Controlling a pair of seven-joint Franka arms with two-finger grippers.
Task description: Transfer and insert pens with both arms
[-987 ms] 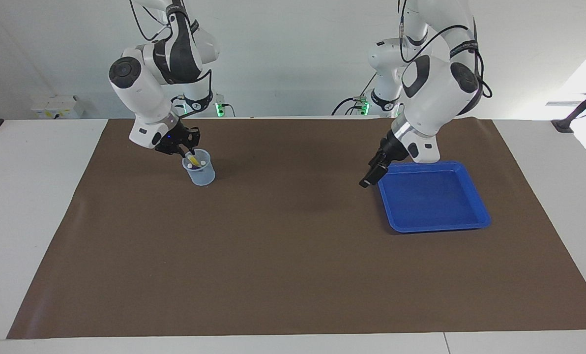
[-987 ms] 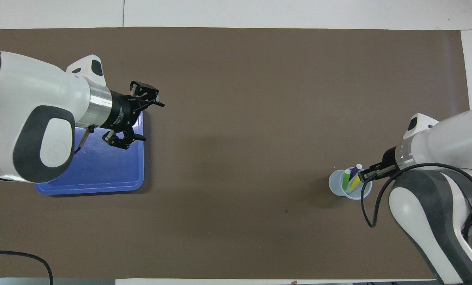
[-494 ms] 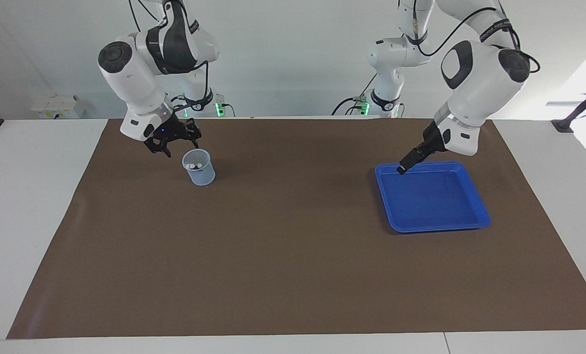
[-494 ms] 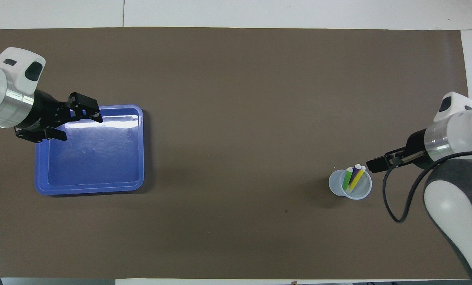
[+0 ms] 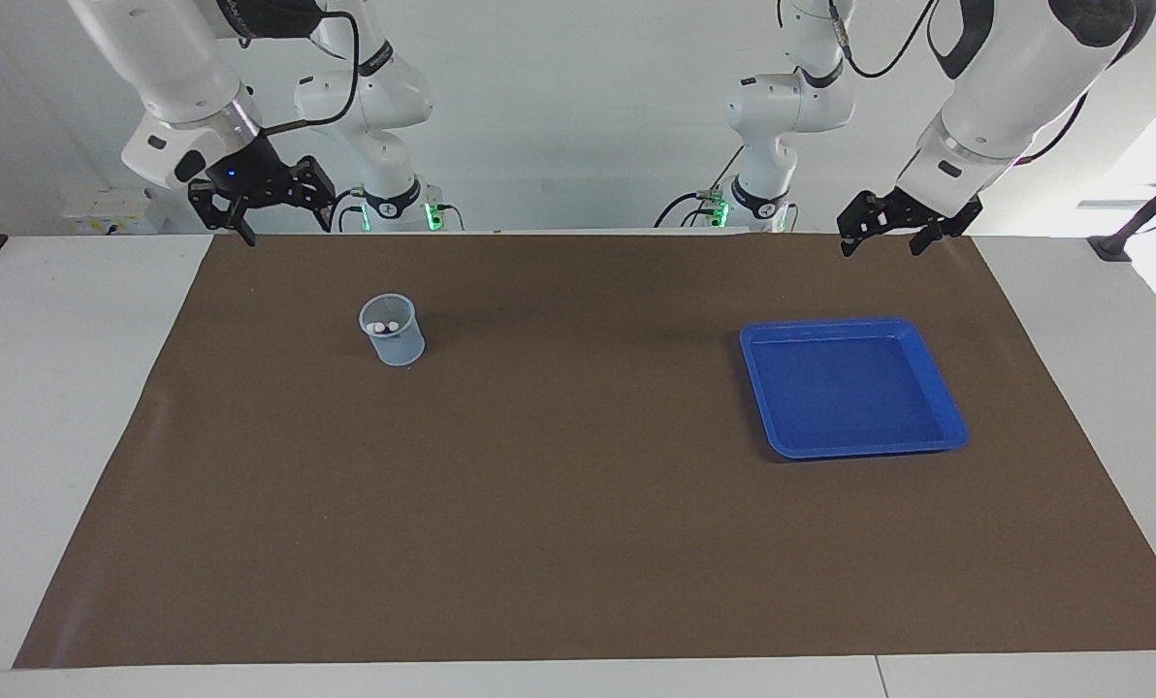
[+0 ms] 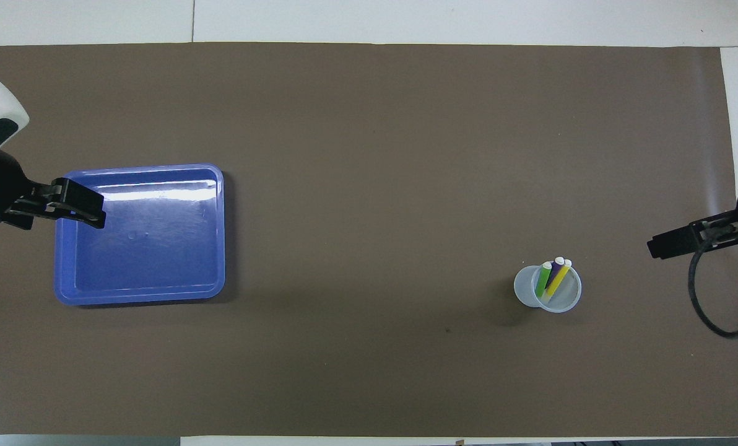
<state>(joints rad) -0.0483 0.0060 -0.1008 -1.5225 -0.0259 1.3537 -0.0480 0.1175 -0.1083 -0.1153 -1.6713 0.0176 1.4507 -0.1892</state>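
Since all three pens (image 6: pixel 553 276) stand in the cup (image 6: pixel 548 288), lower right overhead, my job looks finished. Both my left tool (image 5: pixel 891 226) and right tool (image 5: pixel 260 202) hang spread and empty, raised clear at the facing view's top.

Desk (image 5: pixel 578 543) open mid-span; only cup (image 5: pixel 392 330) with pens (image 6: pixel 552 277) and blue tray (image 5: pixel 947 412) stand, well apart

pens (image 6: pixel 553 277) mostly hidden inside the cup (image 6: pixel 547 290); both arms cut off.
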